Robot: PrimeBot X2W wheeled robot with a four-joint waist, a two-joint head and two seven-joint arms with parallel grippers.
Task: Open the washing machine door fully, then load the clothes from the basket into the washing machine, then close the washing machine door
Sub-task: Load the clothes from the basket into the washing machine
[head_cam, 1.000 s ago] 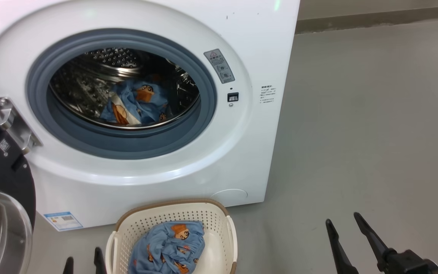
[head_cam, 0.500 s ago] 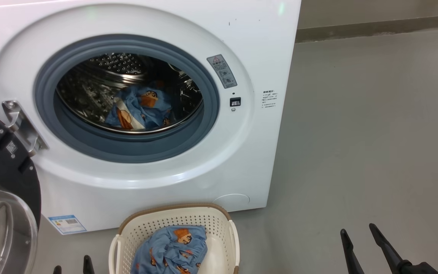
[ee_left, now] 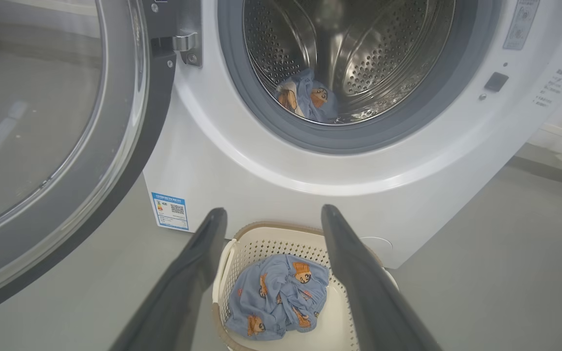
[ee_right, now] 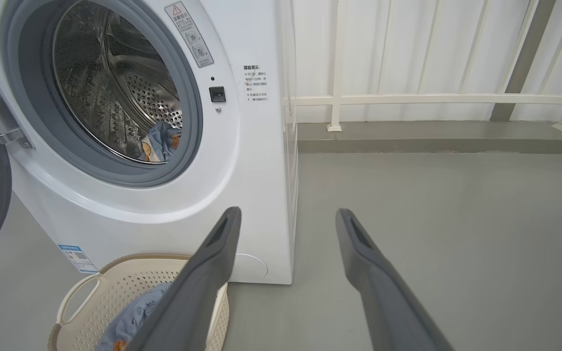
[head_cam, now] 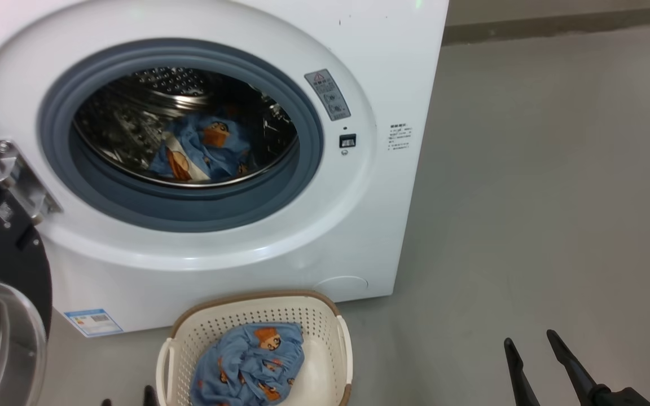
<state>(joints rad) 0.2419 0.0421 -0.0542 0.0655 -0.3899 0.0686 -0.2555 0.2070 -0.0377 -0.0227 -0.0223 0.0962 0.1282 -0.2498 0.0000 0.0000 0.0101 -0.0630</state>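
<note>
The white washing machine [head_cam: 392,73] stands with its door [head_cam: 3,248] swung wide to the left, its glass bowl facing me. One blue piece of the clothes [head_cam: 201,149] lies in the steel drum. Another blue bundle of clothes [ee_left: 276,295] sits in the cream basket [head_cam: 257,300] on the floor before the machine. My left gripper [ee_left: 273,210] is open and empty, hovering above and short of the basket; its tips [head_cam: 149,395] barely show at the basket's left. My right gripper [head_cam: 530,338] is open and empty over bare floor, well right of the basket [ee_right: 90,287].
The grey floor [head_cam: 556,197] stretches to the right of the machine. A low kerb and a white railing [ee_right: 432,100] run along the back. The open door [ee_left: 42,122] takes up the space left of the basket.
The head view has wobbled down, then back up. Both grippers sit slightly lower in it than a second ago, and the right one a little further right. Clothes, basket and door have not moved.
</note>
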